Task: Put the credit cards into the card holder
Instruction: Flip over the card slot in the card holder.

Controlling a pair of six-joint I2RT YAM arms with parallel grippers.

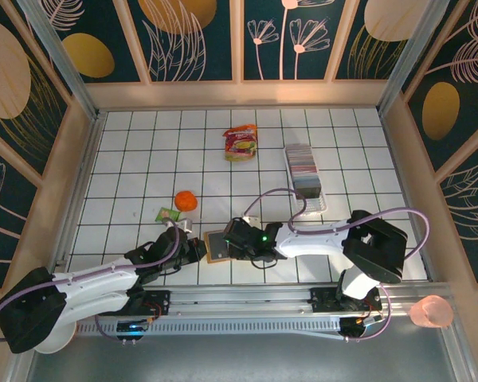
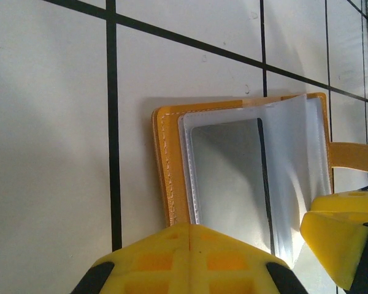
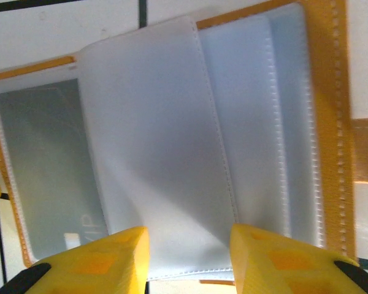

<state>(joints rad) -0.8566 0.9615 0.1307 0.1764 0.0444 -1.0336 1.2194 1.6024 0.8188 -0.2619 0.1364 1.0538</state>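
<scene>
Top external view: orange-brown leather-like folding card holder (image 1: 217,247), lying open on the white tiled surface (image 1: 127,159), between the two arms' tips.
Left wrist view: left fingers (image 2: 159,263), yellow, pressed fully together over the holder's near edge; whether they pinch it cannot be told. Right wrist view: right fingers (image 3: 92,263), yellow, partly apart, clamping nothing, a clear sleeve leaf (image 3: 153,141) lying in their gap; grey credit card (image 3: 43,159) in the left pocket. Further credit cards (image 1: 304,167) stacked in a long clear plastic tray (image 1: 325,204), well apart.
</scene>
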